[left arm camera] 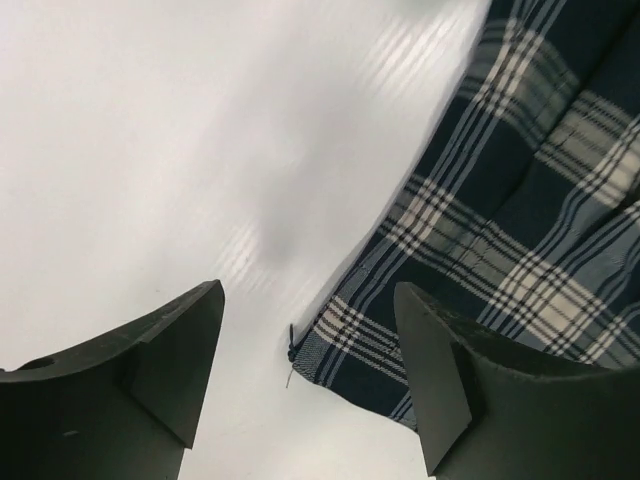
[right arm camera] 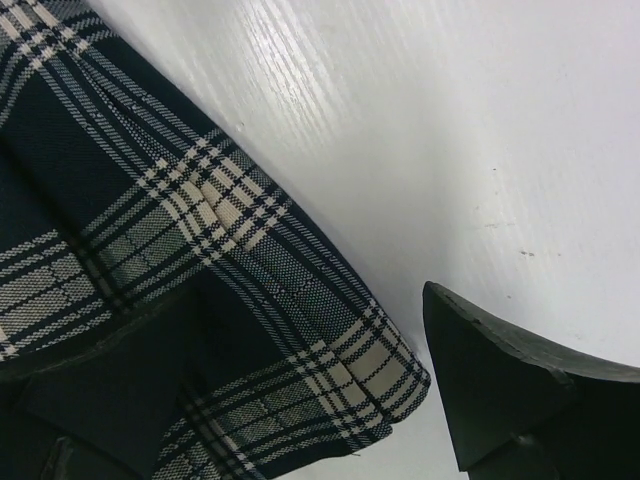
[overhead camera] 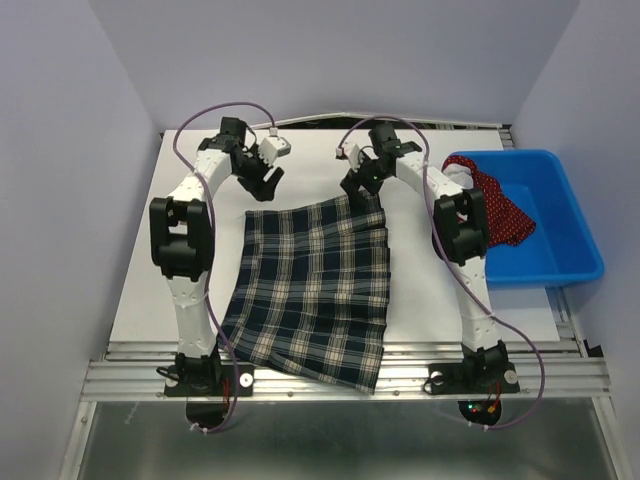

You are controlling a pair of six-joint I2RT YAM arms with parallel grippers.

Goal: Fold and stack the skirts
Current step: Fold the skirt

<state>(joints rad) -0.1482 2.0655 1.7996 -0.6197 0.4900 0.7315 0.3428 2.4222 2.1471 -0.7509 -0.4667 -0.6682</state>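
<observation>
Bright, even overhead light; glare streaks the white table (left arm camera: 200, 150) in both wrist views, shadows soft.

The plaid skirt (overhead camera: 310, 290) is coarse woven cloth, matt; the white table (overhead camera: 420, 290) smooth with a soft sheen; the blue bin (overhead camera: 570, 250) glossy plastic; the left gripper (left arm camera: 308, 320) has matt black fingers (left arm camera: 450, 390)

White desk (overhead camera: 140, 300): plaid skirt (overhead camera: 310, 290) spread flat at centre, hem overhanging the near edge; blue bin (overhead camera: 560, 250) at right edge.
</observation>
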